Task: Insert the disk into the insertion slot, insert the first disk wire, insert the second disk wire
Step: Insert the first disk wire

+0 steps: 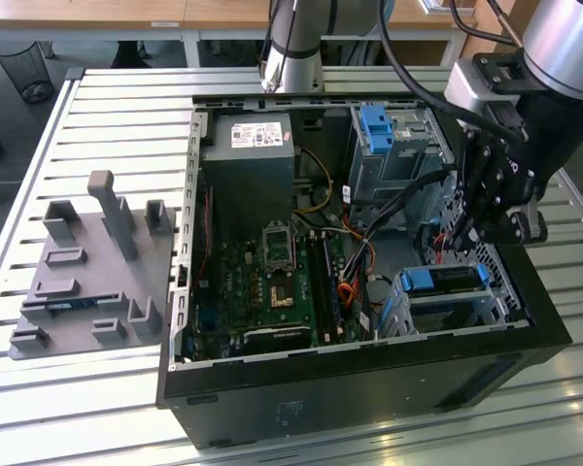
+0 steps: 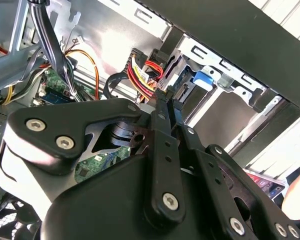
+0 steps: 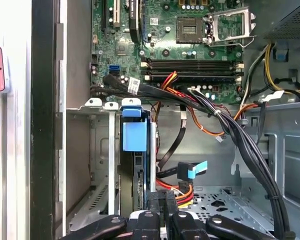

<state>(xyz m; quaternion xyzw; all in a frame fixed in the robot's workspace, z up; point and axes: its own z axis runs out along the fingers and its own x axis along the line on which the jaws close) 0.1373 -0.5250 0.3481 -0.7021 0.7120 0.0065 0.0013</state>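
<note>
where the slatted metal table (image 1: 107, 107) meets the room behind, a wire bin (image 1: 24, 68) stands at the exterior view's left. next comes a grey fixture block (image 1: 87, 282), then the open computer case (image 1: 369, 374). further right the disk (image 1: 445, 280) sits in the insertion slot (image 1: 437, 313), the gripper (image 1: 469, 231) just above it. the first wrist view adds a loose blue-tipped cable (image 3: 194, 170) beside the disk. the second wrist view shows the claw drawn shut near red and yellow wires (image 2: 142, 75), possibly pinching something.

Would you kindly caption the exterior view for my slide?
The tool poised above the disk, already seated in the insertion slot.
</note>
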